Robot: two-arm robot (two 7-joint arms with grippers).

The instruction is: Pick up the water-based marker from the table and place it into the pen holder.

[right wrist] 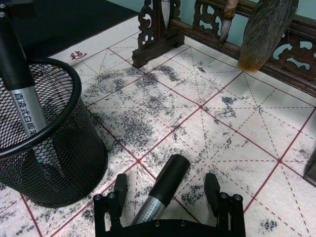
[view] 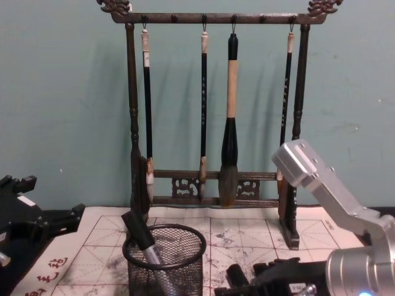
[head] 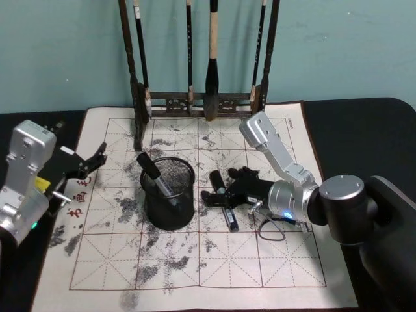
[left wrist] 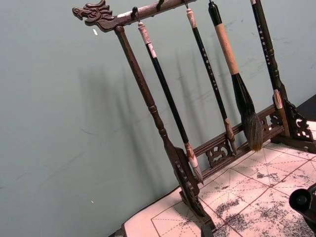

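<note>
Jaws of the right gripper [right wrist: 166,180] wide open, one on each side of the marker [right wrist: 160,193], not touching it | marker lies on the mat [head: 260,260] just beside the pen holder [head: 170,209] | second marker [head: 155,174] leans inside the pen holder | left gripper [head: 91,162] at the mat's left edge, jaws apart, holds nothing
</note>
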